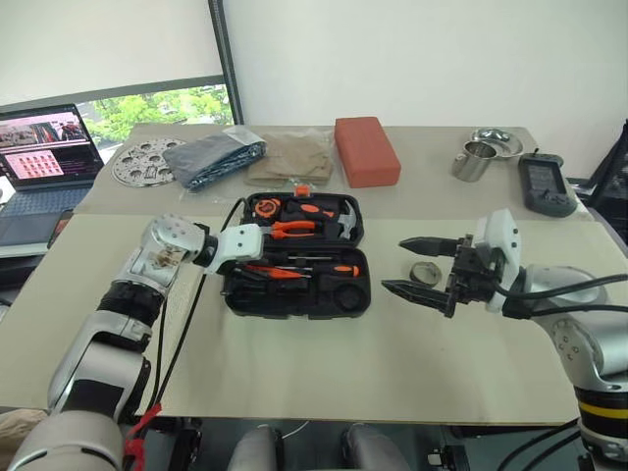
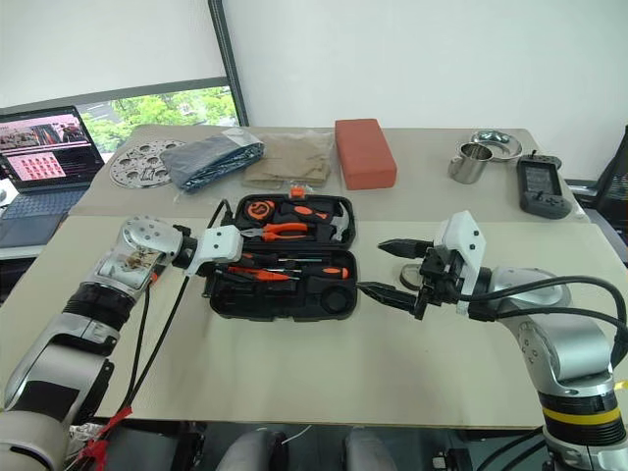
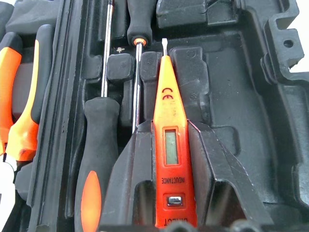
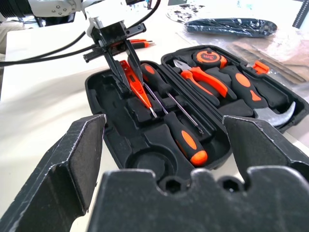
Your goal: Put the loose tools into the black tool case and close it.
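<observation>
Wide bare table [image 1: 392,373] in front of and right of open black tool case [image 1: 343,299]. Right end effector [image 1: 422,267] spread open, empty, beside case's right edge, tape roll [image 1: 424,272] half hidden behind. Left end effector [image 4: 121,62] gripping orange pen-sized tool [image 3: 170,140] over case's lower half, beside slotted screwdrivers [image 4: 186,133].

The room is bright with soft daylight. Shadows beside the black tool case [image 1: 294,257] are faint. Pictures look sharp.
</observation>
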Robot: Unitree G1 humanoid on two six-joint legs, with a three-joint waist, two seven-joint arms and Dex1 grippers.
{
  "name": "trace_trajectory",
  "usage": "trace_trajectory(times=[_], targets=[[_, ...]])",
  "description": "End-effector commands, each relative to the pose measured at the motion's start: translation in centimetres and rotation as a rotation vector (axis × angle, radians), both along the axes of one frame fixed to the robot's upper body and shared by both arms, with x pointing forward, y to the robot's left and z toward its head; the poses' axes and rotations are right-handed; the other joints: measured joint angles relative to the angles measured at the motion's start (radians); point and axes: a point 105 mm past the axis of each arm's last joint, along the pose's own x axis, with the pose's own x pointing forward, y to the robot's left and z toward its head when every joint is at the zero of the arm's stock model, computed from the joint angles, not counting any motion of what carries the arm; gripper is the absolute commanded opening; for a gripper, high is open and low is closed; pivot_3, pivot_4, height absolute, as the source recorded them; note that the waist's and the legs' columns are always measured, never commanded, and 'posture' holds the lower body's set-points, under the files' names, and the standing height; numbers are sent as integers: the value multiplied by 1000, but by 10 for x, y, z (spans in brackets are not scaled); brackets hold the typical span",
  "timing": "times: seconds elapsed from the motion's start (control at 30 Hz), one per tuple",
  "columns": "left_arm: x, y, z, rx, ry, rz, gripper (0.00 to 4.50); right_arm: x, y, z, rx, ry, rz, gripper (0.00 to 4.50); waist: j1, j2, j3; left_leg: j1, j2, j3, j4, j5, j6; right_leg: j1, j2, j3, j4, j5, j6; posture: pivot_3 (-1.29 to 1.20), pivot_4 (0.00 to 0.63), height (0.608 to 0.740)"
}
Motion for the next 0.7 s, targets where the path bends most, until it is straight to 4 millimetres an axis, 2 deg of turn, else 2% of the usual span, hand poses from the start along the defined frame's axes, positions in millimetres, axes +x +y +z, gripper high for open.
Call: trace_trajectory(times=[0.03,0.37,0.57,0.63,0.67,0.7], targets=[[4,4,1,32,-2,27,480,-2,-4,12,-11,-59,-6,4500,0,0,0,0,0,0,0,0,0,0,0,0,0,0,0,0,150,740],[3,16,-8,121,35,87,480,-2,-4,11,-15,-57,-5,4500,-1,0,0,1,0,0,1,1,2,1,0,0,2,0,0,0,150,740],[3,14,-11,105,40,91,480,-2,-5,11,-18,-59,-5,4500,-2,0,0,1,0,0,1,1,2,1,1,0,3,0,0,0,150,740],[5,12,-12,93,30,96,1483,-1,-5,11,-20,-60,-6,4500,-3,0,0,2,0,0,2,1,2,1,1,0,3,0,0,0,150,740],[6,11,-11,90,23,96,1692,-1,-5,11,-21,-60,-5,4500,-3,0,0,2,0,0,2,1,2,1,1,0,4,0,0,0,150,740],[7,11,-11,85,12,98,2106,-1,-5,11,-22,-60,-5,4500,-3,0,0,1,0,0,2,1,2,1,1,1,4,0,0,0,150,740]])
